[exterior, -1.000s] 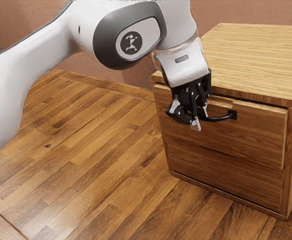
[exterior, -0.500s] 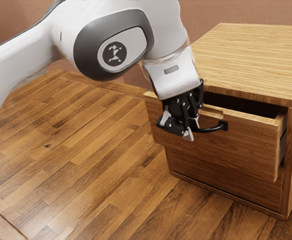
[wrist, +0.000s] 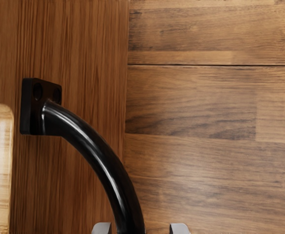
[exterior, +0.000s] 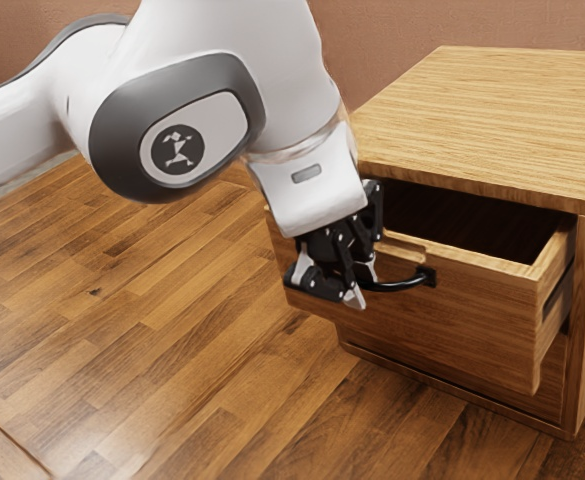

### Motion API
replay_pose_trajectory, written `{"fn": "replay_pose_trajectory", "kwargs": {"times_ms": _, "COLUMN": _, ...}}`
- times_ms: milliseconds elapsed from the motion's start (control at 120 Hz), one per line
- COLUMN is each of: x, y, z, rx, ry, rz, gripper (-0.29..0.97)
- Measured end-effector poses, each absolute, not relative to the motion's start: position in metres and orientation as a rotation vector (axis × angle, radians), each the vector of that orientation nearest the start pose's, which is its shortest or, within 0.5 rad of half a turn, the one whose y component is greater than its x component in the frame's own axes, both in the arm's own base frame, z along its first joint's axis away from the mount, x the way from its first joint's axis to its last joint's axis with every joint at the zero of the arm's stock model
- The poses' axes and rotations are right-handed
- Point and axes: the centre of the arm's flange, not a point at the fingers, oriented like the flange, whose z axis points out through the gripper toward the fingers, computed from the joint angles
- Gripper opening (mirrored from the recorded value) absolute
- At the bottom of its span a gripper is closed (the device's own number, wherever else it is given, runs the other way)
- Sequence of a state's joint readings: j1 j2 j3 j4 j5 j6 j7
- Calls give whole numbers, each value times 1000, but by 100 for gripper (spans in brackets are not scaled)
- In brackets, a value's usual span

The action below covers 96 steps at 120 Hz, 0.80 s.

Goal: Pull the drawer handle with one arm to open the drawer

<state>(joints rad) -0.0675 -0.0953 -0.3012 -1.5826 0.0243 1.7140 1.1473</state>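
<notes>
Scene: a wooden cabinet (exterior: 492, 110) stands on a wood-plank floor (exterior: 142, 300), at the exterior view's right.
Container: the drawer (exterior: 462, 310) is the cabinet's upper one. It stands partly out of the cabinet, its front well clear of the cabinet's face.
Inside the drawer: the open gap behind the front panel lies in deep shadow, and I cannot tell what it holds.
Lower panel: the cabinet front below the drawer sits flush.
Task's thing: the drawer handle (exterior: 404, 283), a curved black bar, is fixed to the drawer front.
My gripper (exterior: 340, 287): it reaches in from the exterior view's left and meets the handle at its near end.
Jaws: open, with the drawer handle between them.
Wrist view: the glossy handle (wrist: 98, 156) curves from its black mount toward my fingertips (wrist: 102, 227).
</notes>
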Motion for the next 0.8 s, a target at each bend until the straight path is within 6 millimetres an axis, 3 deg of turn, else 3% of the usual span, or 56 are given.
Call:
{"fn": "replay_pose_trajectory", "kwargs": {"times_ms": 150, "x": 482, "y": -197, "z": 690, "rx": -2175, "ry": 2043, "rz": -312, "gripper": 5}}
{"fn": "replay_pose_trajectory", "kwargs": {"times_ms": 800, "x": 414, "y": -197, "z": 684, "rx": -2203, "ry": 2030, "rz": -377, "gripper": 6}}
